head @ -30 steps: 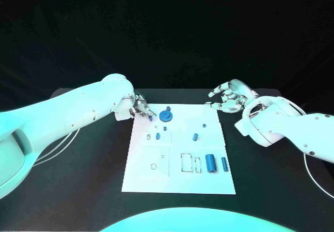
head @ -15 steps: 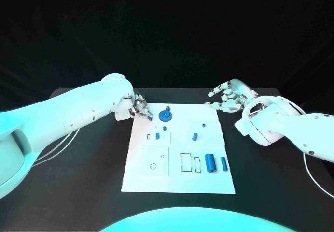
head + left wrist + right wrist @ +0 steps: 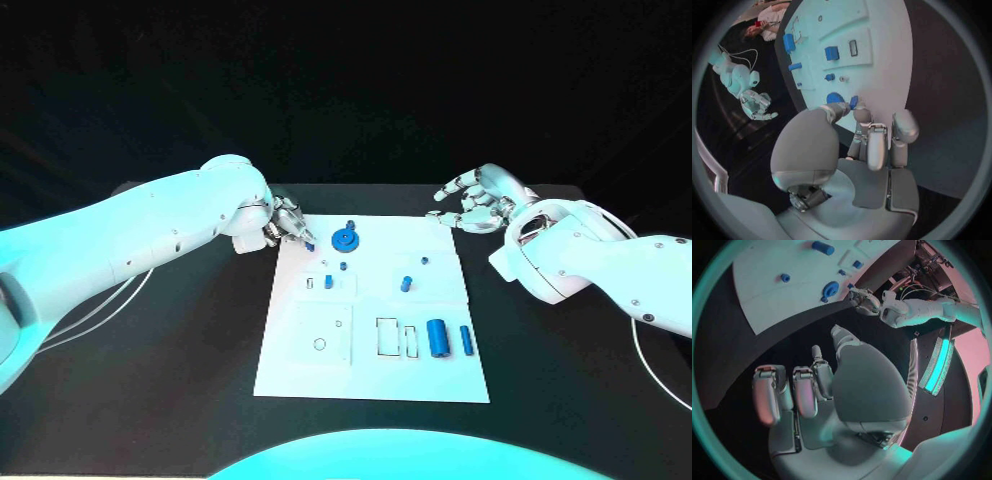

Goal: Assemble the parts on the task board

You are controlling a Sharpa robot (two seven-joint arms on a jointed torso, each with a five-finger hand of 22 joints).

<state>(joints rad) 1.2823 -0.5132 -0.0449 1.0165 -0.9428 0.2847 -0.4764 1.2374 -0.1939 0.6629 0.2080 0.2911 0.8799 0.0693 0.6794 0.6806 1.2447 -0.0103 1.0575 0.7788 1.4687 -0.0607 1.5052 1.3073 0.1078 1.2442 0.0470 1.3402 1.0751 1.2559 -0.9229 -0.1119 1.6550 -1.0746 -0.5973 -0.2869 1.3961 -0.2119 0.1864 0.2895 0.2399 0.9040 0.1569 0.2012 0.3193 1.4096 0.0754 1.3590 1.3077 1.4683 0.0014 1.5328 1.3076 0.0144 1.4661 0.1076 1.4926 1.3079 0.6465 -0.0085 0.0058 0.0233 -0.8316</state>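
The white task board (image 3: 372,370) lies in the middle of the black table. My left hand (image 3: 289,225) hovers at the board's far left corner and pinches a small blue piece (image 3: 309,241) between thumb and a finger; the wrist view shows the same pinched piece (image 3: 853,102). Just beside it a round blue disc (image 3: 343,239) sits on the board. My right hand (image 3: 473,205) hangs over the table past the board's far right corner, fingers loosely curled and apart, holding nothing.
Several small blue pegs (image 3: 327,282) stand mid-board. Two blue cylinders (image 3: 436,337) lie near the right edge beside a rectangular slot (image 3: 387,337). Black table surrounds the board on all sides.
My left arm has shifted slightly, and the hand still pinches the small blue piece at the same corner. The right hand has not moved.
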